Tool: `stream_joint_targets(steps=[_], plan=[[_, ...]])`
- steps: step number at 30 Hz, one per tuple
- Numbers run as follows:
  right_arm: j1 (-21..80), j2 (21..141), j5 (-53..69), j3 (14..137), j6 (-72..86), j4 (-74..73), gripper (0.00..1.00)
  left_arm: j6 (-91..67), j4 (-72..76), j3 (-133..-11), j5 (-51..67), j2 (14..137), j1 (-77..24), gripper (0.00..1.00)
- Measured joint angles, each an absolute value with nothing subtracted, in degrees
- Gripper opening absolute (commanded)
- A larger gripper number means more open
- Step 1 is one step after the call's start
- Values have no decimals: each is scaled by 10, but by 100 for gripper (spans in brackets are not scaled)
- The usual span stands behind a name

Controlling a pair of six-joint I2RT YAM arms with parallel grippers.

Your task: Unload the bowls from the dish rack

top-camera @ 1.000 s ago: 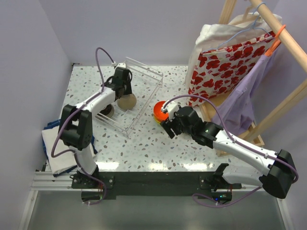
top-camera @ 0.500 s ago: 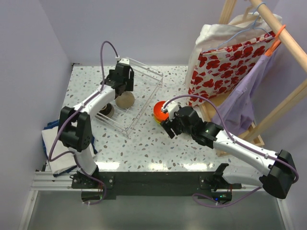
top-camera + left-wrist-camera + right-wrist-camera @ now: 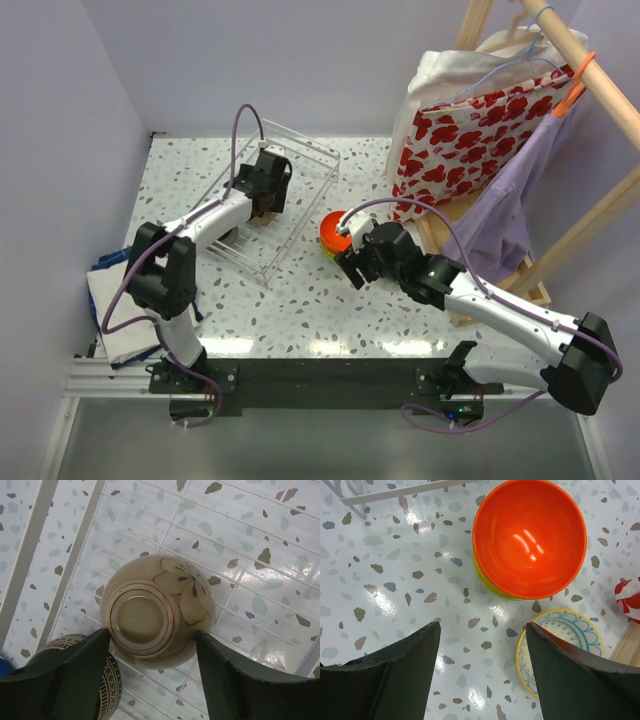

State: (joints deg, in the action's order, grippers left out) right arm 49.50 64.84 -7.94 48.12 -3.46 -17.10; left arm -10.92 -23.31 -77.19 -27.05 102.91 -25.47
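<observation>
Rack (image 3: 300, 215) – white wire, on the table (image 3: 330, 310) at its left half. Two bowls are seen inside.

Tan bowl (image 3: 155, 607) – in the rack, foot up, flower on its side, lying on the floor wires.

Dark bowl (image 3: 111, 682) – in the rack, just beside the tan bowl, partly under the left finger.

Left gripper (image 3: 151, 636) – inside the rack, above the tan bowl. The jaws are spread wide, one finger either side of the bowl. Nothing is gripped. Whether the tips touch the bowl cannot be told.

Right gripper (image 3: 482, 630) – over bare table, jaws wide, holding nothing.

Orange bowl (image 3: 530, 535) – out of the rack, mouth up, on top of a stack. A green rim shows under it.

Patterned bowl (image 3: 560, 635) – out of the rack, on the table near the stack, apart from it.

Step, as judged – taking hold of the tan bowl. The dark bowl is left to follow.

Hazards, as judged:
- The tan bowl's wall is round and glazed, so closing jaws may squeeze it out, or it may slip on the lift.
- The near finger may catch the dark bowl and shove it or pinch it too.
- A fingertip may hook a wire, and the light rack would then drag or tip.
- The bowl may strike the rack wall on the way out.
- The right gripper sits near the stack and could meet the left arm there
</observation>
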Motion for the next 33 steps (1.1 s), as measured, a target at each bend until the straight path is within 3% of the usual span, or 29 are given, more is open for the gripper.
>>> stream_joint_targets(steps=[12, 25, 33], plan=[[495, 648, -79, 472, -35, -171, 73, -64, -222, -836, -339, 1089, -222, 72], [495, 648, -79, 472, -35, -171, 73, 90, -171, -831, -362, 1087, -236, 98], [495, 648, -75, 472, -34, -171, 73, 158, -173, -822, -399, 1095, -291, 100]])
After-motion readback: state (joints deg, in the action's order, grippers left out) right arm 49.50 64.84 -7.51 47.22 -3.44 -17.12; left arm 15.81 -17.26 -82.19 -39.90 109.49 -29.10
